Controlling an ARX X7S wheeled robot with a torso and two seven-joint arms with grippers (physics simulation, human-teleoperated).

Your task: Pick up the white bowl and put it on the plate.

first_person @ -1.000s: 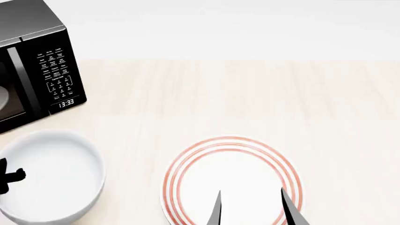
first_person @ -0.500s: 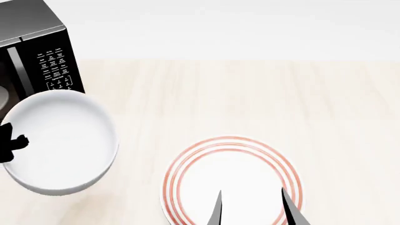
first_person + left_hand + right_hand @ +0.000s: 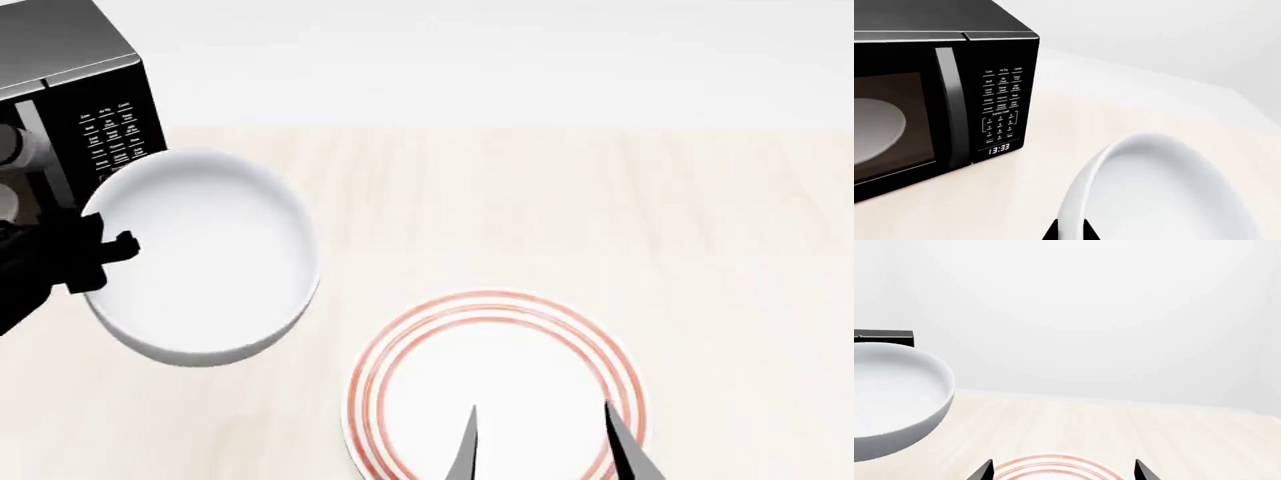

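A: We are lifting the plain, glossy white deep round bowl clear of the pale wooden bench. A second ago it was resting near the bench's left front edge; now it is hanging in the air, higher and further toward the middle, in front of the black microwave at the bench's left rear corner.

B: Our left gripper is pinching the bowl's rim, one finger inside and one outside, so we are carrying it by the wall. In the left wrist view the rim is running straight between the fingers.

A: The flat round white plate with thin red rings is sitting at the front edge, well apart from the bowl.

B: Our right gripper is hovering over the plate, spread wide and holding nothing. We are judging that the pick is done; carrying across and lowering remain, and that gripper may be in the way.
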